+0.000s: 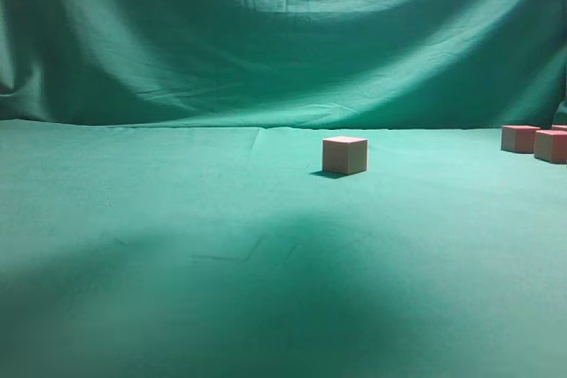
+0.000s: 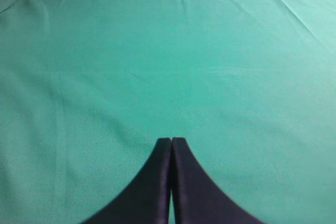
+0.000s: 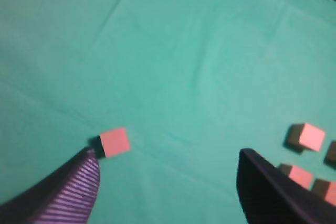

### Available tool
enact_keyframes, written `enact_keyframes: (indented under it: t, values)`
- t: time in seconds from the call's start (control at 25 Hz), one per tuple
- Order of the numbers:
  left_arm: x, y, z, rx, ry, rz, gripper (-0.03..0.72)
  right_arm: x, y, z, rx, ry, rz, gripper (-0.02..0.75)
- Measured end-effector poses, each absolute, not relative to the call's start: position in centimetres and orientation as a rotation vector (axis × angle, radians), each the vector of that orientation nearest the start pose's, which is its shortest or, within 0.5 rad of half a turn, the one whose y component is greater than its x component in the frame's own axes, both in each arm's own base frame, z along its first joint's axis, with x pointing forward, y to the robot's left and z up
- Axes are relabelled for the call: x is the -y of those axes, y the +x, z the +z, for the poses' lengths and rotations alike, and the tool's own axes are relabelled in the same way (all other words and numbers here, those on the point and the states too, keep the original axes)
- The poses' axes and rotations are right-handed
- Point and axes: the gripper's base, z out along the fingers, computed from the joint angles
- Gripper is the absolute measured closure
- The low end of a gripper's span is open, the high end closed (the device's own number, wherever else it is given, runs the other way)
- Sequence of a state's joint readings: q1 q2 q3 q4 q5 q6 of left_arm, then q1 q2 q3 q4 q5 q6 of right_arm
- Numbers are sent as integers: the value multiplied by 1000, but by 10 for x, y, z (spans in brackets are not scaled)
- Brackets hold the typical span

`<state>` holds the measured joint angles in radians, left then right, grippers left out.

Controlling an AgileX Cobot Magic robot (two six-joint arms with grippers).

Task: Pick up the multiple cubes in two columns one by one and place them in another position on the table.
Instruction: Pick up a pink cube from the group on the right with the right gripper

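Note:
One cube [image 1: 345,155] stands alone on the green table [image 1: 177,219], right of centre in the exterior view. More cubes [image 1: 520,138] sit at the far right edge. From high above, the right wrist view shows the lone cube [image 3: 115,141] just past the left fingertip [image 3: 86,174], and several cubes [image 3: 310,136] lower right. My right gripper [image 3: 167,156] is open and empty, well above the cloth. My left gripper [image 2: 171,141] is shut, empty, over bare cloth. Neither arm appears in the exterior view.
A draped green backdrop [image 1: 283,33] rises behind the table. A broad dark shadow [image 1: 292,298] lies on the near cloth. Creases run across the cloth [image 2: 220,72].

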<state>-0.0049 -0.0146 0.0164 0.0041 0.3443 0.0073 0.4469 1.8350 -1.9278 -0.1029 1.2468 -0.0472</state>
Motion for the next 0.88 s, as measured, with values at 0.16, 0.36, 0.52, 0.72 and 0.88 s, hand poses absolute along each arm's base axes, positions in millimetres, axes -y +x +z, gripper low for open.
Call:
enact_keyframes:
  t: [0.16, 0.36, 0.52, 0.72, 0.88]
  values:
    - [0, 53, 177, -1830, 14, 6, 688, -118, 337, 371, -2630, -521, -38, 235]
    - [0, 53, 177, -1830, 14, 6, 688, -56, 307, 365, -2715, -313, -84, 235]
    - [0, 53, 177, -1830, 14, 6, 688, -20, 284, 346, -2802, -175, -116, 235]
    - [0, 53, 177, -1830, 14, 6, 688, 11, 264, 306, -2927, -27, -140, 235]
    - [0, 53, 177, -1830, 14, 6, 688, 22, 260, 277, -2939, 19, -137, 235]
